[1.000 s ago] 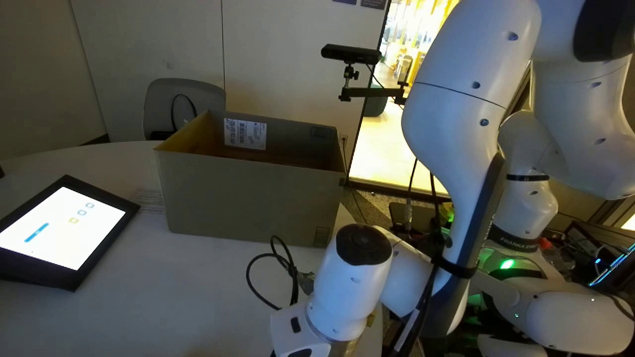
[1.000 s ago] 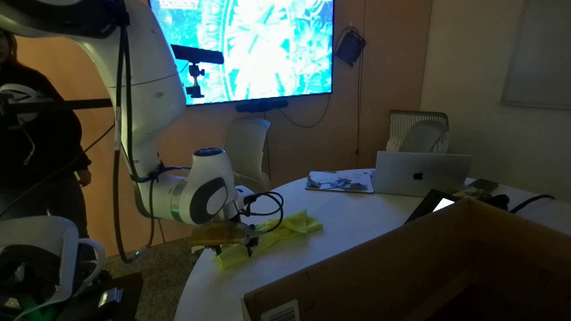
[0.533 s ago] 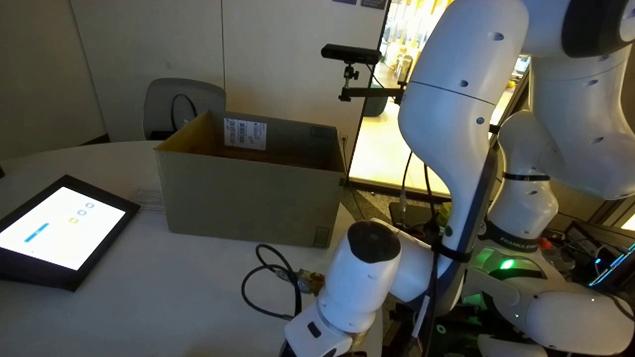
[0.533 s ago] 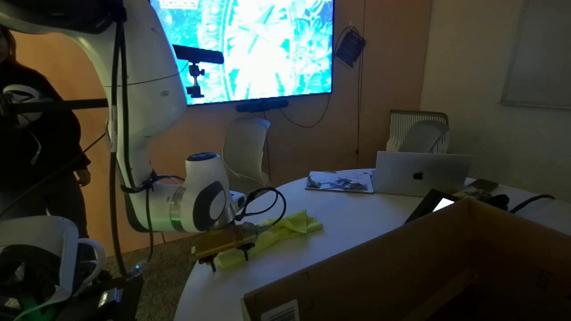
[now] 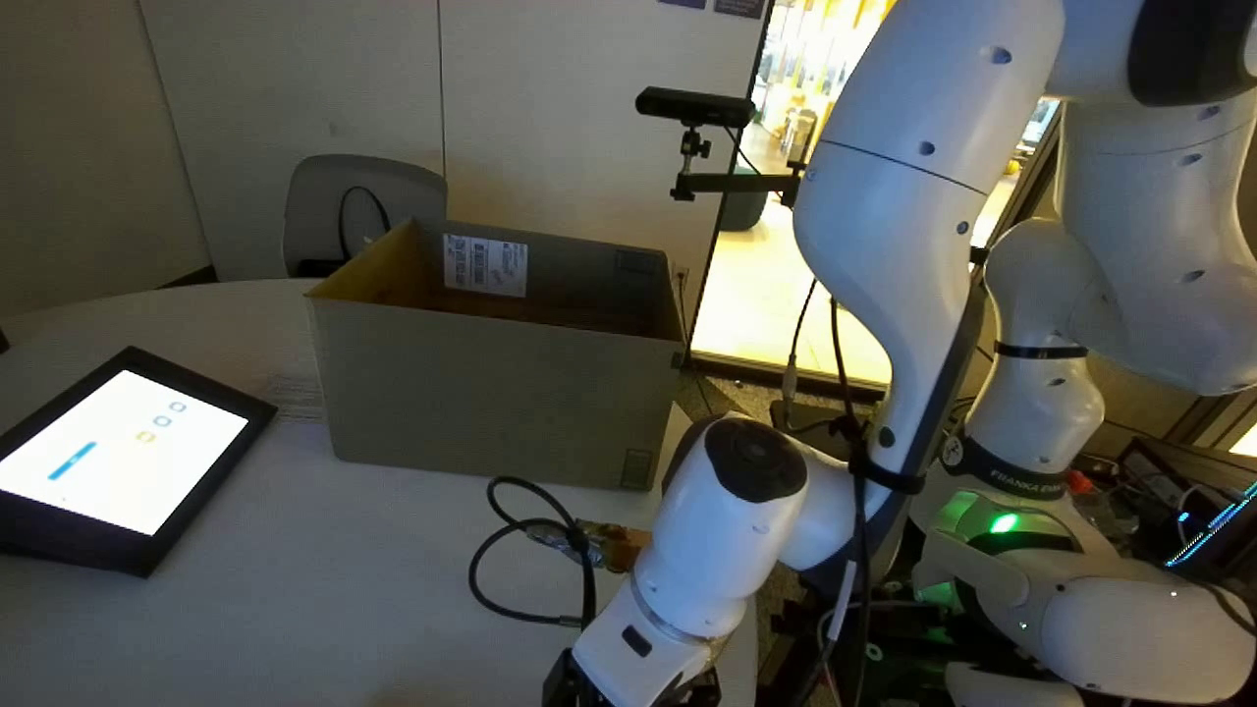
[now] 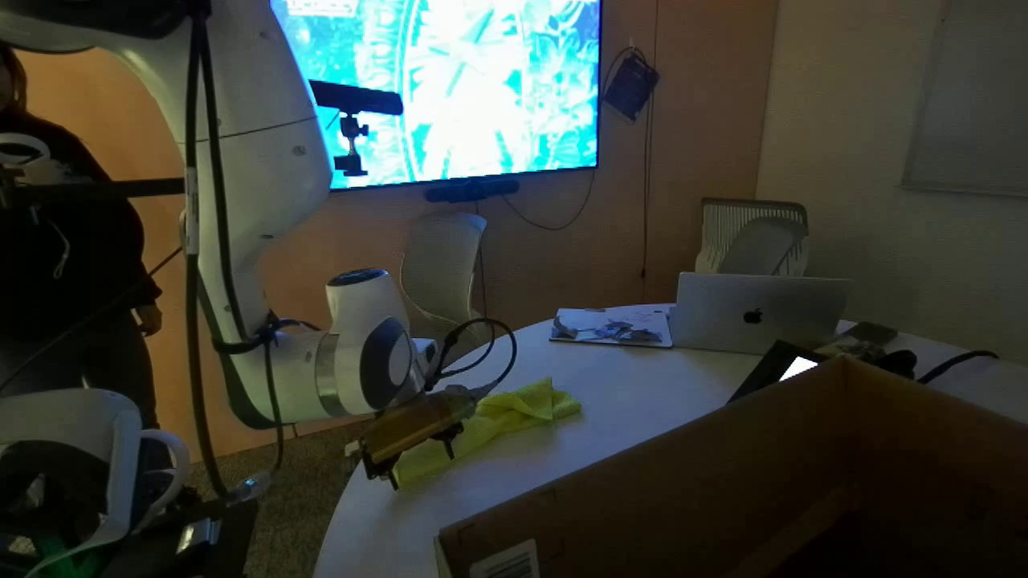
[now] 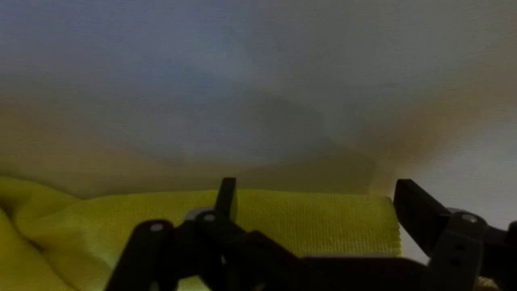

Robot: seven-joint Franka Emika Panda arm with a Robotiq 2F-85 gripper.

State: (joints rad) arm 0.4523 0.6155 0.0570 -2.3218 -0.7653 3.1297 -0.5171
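From here I see the yellow cloth (image 6: 522,408) on the table (image 6: 634,389), partly below the gripper (image 7: 316,188), whose fingers (image 7: 418,214) are spread. It should be light and soft, best pinched at a raised fold (image 6: 541,393).

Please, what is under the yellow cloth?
The yellow cloth lies on the white table, which shows around it. Whatever else may be directly beneath is covered and cannot be seen.

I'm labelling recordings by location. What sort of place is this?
Probably a meeting room, perhaps in an office or lab: there is a large lit wall screen, and a laptop stands open on a white table with a curved edge.
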